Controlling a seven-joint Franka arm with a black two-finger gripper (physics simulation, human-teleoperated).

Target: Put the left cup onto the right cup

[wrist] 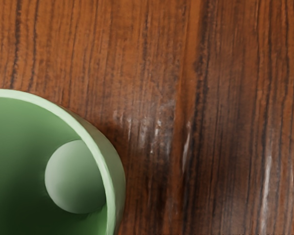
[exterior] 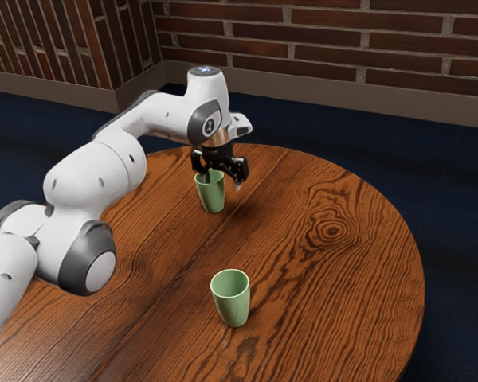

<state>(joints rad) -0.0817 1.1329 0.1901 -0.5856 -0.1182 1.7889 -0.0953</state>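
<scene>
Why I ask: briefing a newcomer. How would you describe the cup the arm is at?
On the round wooden table, find the white arm. The green cup right under its end effector is the one; the other cup stands alone, nearer the camera.

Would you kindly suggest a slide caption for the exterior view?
Open pincer at the rim of the far green cup; a second green cup stands nearer on the wooden table.

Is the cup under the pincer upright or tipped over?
Upright: the green cup stands on its base on the table, mouth up.
</scene>
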